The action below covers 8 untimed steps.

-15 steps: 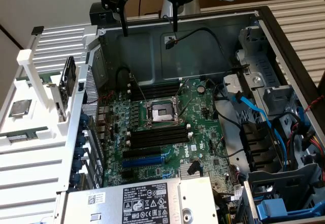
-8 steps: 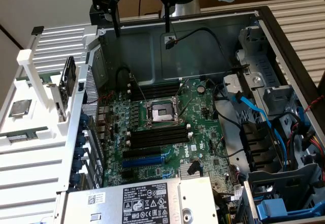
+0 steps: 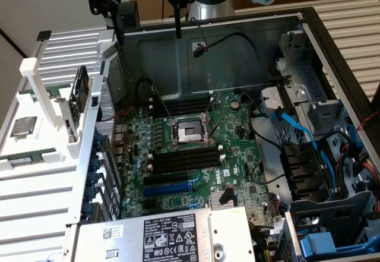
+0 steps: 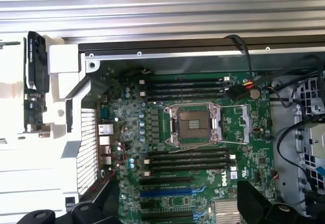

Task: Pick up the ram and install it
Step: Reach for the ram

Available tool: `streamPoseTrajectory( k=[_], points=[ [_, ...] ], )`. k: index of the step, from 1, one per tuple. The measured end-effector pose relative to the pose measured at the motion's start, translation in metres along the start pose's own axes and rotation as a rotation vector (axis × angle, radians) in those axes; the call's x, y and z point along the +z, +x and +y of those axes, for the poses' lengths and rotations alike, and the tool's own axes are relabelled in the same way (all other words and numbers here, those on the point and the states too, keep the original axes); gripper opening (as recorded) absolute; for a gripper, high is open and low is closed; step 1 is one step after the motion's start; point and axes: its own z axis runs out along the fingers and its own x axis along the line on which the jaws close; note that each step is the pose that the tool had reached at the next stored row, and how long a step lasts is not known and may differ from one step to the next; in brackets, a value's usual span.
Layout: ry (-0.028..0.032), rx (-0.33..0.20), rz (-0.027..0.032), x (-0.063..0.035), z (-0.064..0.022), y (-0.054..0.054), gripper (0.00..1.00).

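A: Where is the ram (image 3: 29,157)?
B: It lies flat in the white rack (image 3: 41,191), outside the computer case (image 3: 237,54). It is well apart from the fingers (image 3: 177,15) (image 4: 256,203), lower than them and toward the exterior view's left.
A: And the fingers?
B: They stand wide apart and hold nothing. Below them is the motherboard (image 3: 237,125) (image 4: 244,148).

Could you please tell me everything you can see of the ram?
The ram is a long, narrow green board with a pale label, lying in a white holder at the exterior view's left, outside the case. The holder hides parts of it. The open end effector hangs over the case, apart from it.
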Motion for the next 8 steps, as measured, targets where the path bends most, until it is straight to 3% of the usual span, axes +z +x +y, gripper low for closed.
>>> streamPoseTrajectory(
  k=[7, 8],
  points=[
    [0.0, 0.0, -0.0004, -0.0013, -0.0022, 0.032, 0.99],
    [0.0, 0.0, -0.0003, -0.0017, -0.0028, 0.041, 0.99]
  ],
)
